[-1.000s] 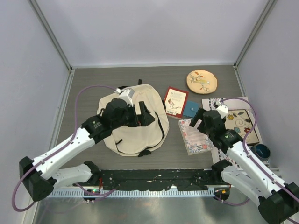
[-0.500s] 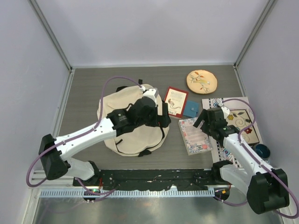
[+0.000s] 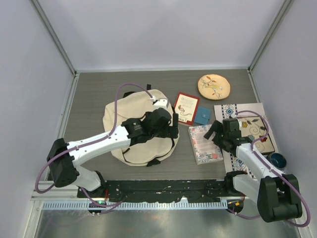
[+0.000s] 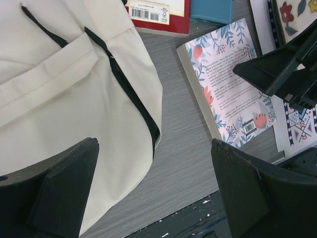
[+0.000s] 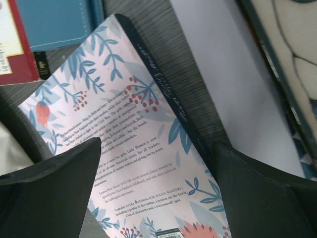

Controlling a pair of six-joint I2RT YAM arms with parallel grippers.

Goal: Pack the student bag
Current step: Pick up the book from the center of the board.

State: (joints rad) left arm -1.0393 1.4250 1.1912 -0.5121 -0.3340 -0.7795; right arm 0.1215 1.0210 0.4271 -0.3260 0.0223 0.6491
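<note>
1. Top external view: the student bag (image 3: 119, 116) lies flat on the left-centre of the table (image 3: 94, 91). Bare tabletop runs along its left side and behind it to the back wall.
2. The left gripper (image 4: 154, 148) hangs over the bag's right edge with its jaws spread wide and nothing between them. One finger is above cream fabric, the other above bare table.
3. A narrow strip of bare table separates the bag's rounded right edge from the floral book (image 3: 205, 145). A black strap follows that edge of the bag.
4. The red book (image 3: 186, 108) lies just beside the bag's upper right edge, and the blue case (image 3: 202, 115) touches the red book's right side. The floral book's far corner is near both.
5. The right gripper (image 5: 157, 146) hovers low over the floral book with its jaws spread wide, straddling the dark spine edge and holding nothing.
6. The patterned mat (image 3: 233, 110) lies near the spine, with a wedge of bare table between them.
7. The round disc (image 3: 214, 87) sits apart near the back right, with free table around it.
8. A dark mug (image 3: 277, 159) sits at the mat's near right corner, by the side wall.
</note>
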